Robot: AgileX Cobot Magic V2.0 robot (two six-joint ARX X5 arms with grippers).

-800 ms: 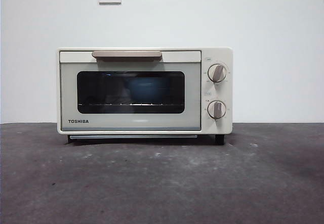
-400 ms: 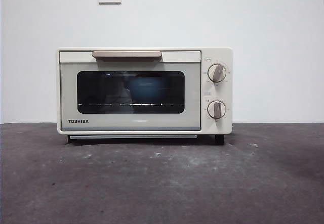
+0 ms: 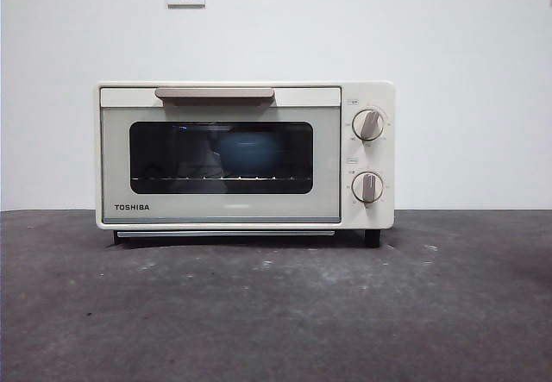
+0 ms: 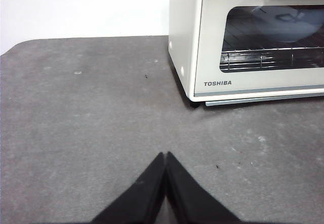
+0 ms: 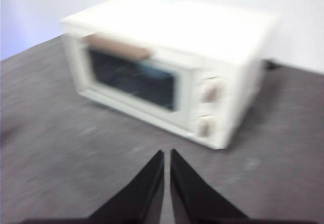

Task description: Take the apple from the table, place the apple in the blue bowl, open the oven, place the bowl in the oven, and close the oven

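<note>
Left gripper [image 4: 165, 155]: 2 jaws pressed together at the tips, empty, hanging above bare table [image 4: 86, 133], well short of the oven's front corner. Right gripper [image 5: 167, 153]: jaws nearly touching, a thin slit between them, nothing held; its wrist picture is smeared, which suggests that arm is moving, with the whole oven [image 5: 167, 67] seen from above and well apart. Neither arm appears in the front view.

Change over the last second: the oven [image 3: 244, 155] sits very slightly further left in the front view than 0.5 s ago; otherwise nothing differs. Door shut, bar handle [image 3: 215, 95] flush at the top.

Blue bowl [image 3: 251, 154]: inside, on the wire rack, dim behind the dark glass. Apple not visible; likely in the bowl, cannot confirm.

Judgement: all 5 steps look done; arms clear, task essentially complete.
</note>
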